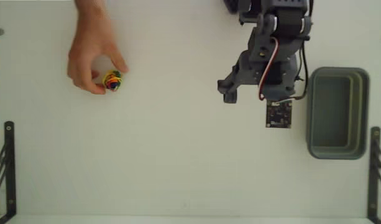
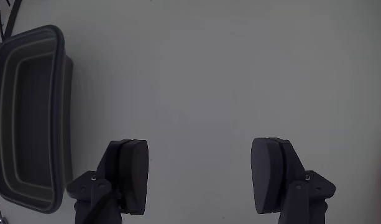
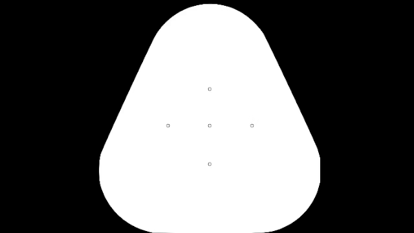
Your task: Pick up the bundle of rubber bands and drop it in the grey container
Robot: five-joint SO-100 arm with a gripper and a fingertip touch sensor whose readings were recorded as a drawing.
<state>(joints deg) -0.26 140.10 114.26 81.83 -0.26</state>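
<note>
Bundle (image 1: 113, 81) lies on the table (image 1: 178, 162) at ten o'clock in the fixed view, pinched by a person's hand (image 1: 91, 59) whose forearm is cut off by the top edge. Container (image 1: 337, 113) sits at three o'clock, beside the arm. Gripper (image 2: 199, 177) gapes wide, empty; fingertips fully visible in the wrist view.

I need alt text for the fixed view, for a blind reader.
A human hand holds the bundle of rubber bands on the white table at left. At right, the robot arm stands beside the empty grey container.
</note>
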